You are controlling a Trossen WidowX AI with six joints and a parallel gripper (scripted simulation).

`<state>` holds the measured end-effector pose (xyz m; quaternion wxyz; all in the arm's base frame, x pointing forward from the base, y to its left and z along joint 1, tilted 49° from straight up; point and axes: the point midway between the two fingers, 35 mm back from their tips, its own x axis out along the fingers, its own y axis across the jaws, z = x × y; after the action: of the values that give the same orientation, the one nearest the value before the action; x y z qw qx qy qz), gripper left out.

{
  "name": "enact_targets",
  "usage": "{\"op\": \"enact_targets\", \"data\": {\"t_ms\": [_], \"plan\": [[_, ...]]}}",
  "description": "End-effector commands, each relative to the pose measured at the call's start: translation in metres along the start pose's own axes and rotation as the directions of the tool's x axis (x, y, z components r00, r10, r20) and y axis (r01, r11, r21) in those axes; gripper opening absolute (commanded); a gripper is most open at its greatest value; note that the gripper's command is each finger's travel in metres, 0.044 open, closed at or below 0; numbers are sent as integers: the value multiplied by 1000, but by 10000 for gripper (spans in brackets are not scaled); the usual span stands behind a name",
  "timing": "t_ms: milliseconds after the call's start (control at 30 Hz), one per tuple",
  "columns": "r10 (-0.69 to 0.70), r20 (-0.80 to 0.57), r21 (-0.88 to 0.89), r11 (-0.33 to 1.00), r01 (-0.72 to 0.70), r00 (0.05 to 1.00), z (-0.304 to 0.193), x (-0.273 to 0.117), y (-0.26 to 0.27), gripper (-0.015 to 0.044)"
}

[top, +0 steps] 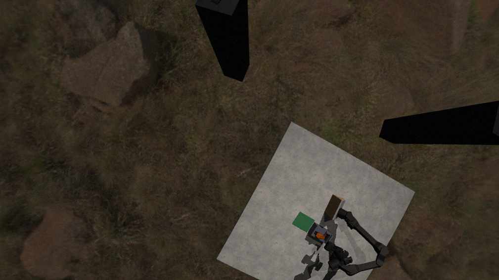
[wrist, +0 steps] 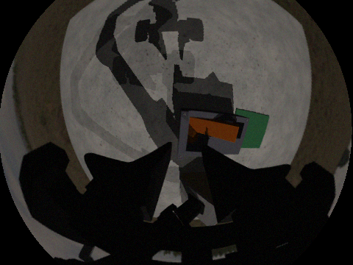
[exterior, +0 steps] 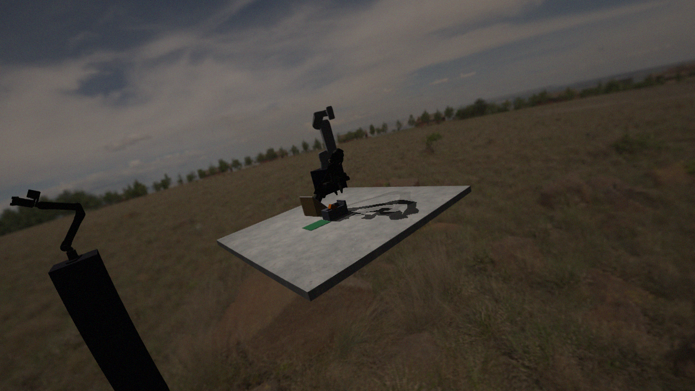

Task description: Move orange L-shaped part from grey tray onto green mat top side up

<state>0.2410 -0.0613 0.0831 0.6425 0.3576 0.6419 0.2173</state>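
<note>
The orange L-shaped part is in the pocket of the grey tray. It looks tipped: its end toward the mat stands up above the tray wall, and its L-shaped end sits low in shadow at the other side. The green mat lies beside the tray with nothing on it. My gripper is partly open with nothing between its fingers. It hangs above the tray's level, near the L-shaped end, and does not appear to touch the part.
A brown upright block stands close to the tray and to the arm's base. The pale tabletop carries the arm's shadow. Black pedestals with other arms stand away from the table.
</note>
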Motion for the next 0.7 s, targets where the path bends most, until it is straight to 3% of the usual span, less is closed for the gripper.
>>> {"op": "enact_targets", "data": {"t_ms": [0, 667], "plan": [[3, -13, -7, 1000, -3, 1000, -3, -12, 0, 180], [1, 5, 2, 1000, -1, 1000, -1, -9, -1, 180]]}}
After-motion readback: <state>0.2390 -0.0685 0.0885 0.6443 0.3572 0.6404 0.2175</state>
